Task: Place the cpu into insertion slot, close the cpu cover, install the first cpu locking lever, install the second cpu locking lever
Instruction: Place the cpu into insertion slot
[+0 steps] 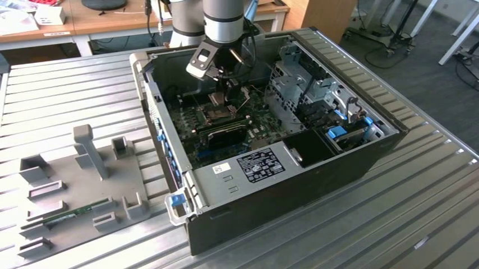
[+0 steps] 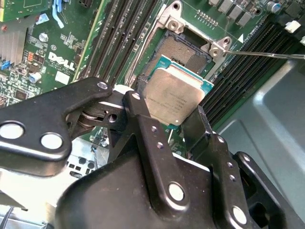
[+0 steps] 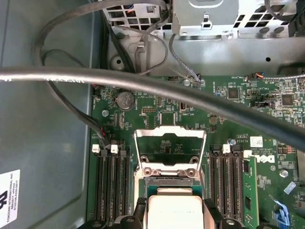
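- Now your jaws grip the cpu (image 2: 174, 95) by two opposite edges, tilted.
- It hovers just above the insertion slot (image 2: 183, 52).
- The cpu cover (image 3: 170, 167) stands raised.

insertion slot (image 2: 185, 51) partly behind cpu (image 2: 174, 98)

I work in what looks like a robotics lab or test workshop. An opened desktop computer case (image 1: 299, 179) lies on its side on a ribbed metal table (image 1: 67, 84), its green motherboard (image 3: 143, 114) bare beneath me. Beside it sits a grey jig plate (image 1: 75, 190) with upright holders. Behind stand wooden desks (image 1: 112, 22), and wheeled equipment stands (image 1: 389, 39) rest on a grey floor (image 1: 427, 73).
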{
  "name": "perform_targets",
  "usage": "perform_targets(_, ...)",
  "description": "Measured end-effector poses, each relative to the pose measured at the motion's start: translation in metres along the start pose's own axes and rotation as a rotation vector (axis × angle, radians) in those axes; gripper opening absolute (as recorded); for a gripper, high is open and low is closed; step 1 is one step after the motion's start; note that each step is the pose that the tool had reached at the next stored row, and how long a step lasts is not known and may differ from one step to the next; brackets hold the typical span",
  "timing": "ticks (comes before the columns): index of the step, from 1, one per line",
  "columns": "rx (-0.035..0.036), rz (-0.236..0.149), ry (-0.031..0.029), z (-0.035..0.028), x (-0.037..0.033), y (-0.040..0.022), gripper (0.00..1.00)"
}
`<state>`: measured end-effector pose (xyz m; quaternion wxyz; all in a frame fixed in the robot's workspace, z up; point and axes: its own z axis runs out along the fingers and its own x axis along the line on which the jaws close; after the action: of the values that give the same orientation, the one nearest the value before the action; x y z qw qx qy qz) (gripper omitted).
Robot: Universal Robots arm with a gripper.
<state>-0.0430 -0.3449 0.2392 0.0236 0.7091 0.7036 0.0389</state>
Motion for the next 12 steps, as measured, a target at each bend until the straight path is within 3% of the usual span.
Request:
perform_targets(8,-0.0001,0.000,0.0002,0.0122,-0.0002,-0.0010,0.54)
perform_targets(12,0.0000,0.000,0.0001,0.0135,-0.0003,-0.0012,0.54)
